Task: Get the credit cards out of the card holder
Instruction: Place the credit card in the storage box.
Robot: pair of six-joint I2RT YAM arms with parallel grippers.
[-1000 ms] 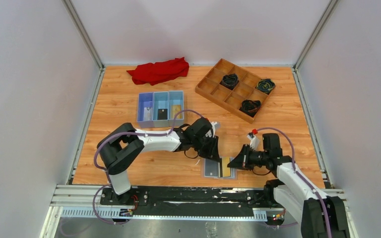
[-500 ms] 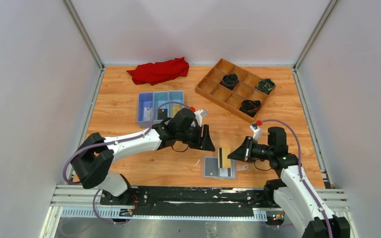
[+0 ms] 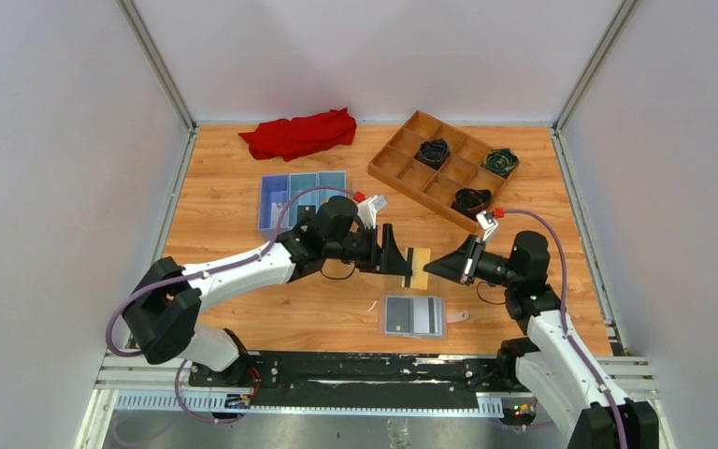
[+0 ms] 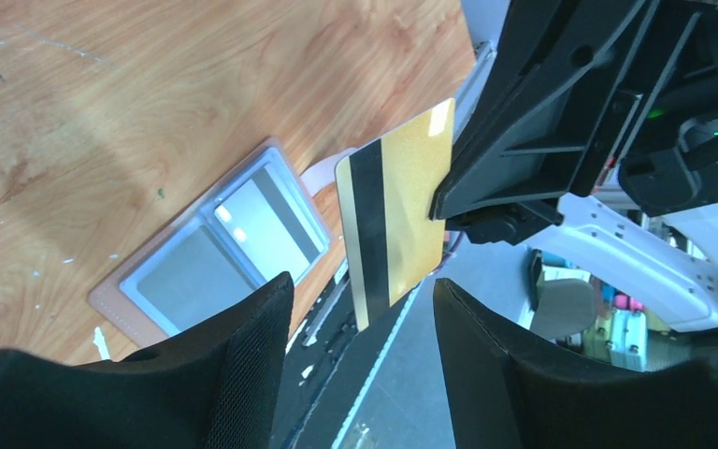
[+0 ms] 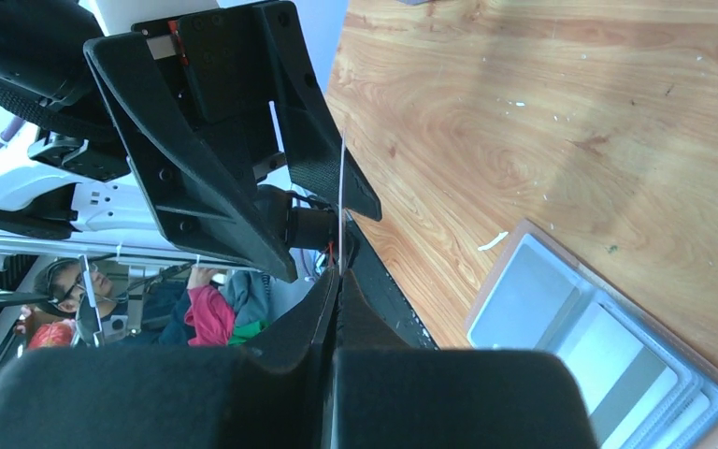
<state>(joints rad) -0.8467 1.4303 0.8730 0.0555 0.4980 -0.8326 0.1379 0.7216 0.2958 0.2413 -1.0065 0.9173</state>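
Red cloth (image 3: 299,134) at far edge; blue tray (image 3: 271,180) mid-table; wooden grid tray (image 3: 397,157) holding three dark bundles (image 3: 433,150).

Bright even light; soft shadows

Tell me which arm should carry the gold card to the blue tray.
Left, probably. The left gripper is open and faces the card, which the right gripper pinches in mid-air; the tray lies on the left arm's side.
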